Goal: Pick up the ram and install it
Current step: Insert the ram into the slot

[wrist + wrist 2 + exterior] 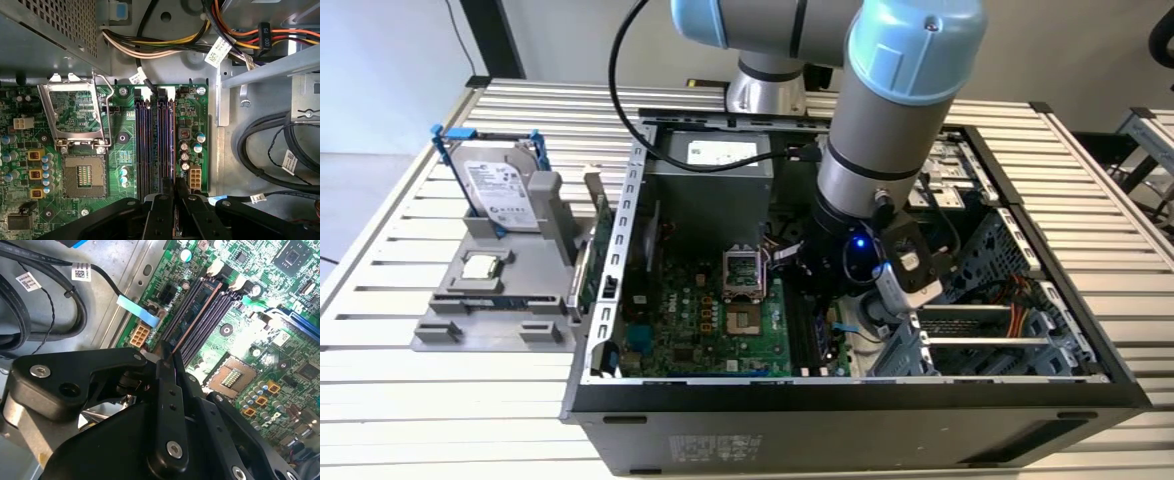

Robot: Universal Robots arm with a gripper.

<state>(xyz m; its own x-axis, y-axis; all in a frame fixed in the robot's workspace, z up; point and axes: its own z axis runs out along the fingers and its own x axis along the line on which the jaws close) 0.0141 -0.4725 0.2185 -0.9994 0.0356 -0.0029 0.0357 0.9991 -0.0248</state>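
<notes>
Tool [175, 192] clamps ram [197, 315] inside computer case [1067, 390] on slatted table [400, 400].

Ram [197, 315] edge-on, upright in motherboard slot.

Little legible text on anything.

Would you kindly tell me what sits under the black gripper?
The long green ram stick, clamped edge-on, lies along the black memory slots; the gripper covers its middle.
</notes>
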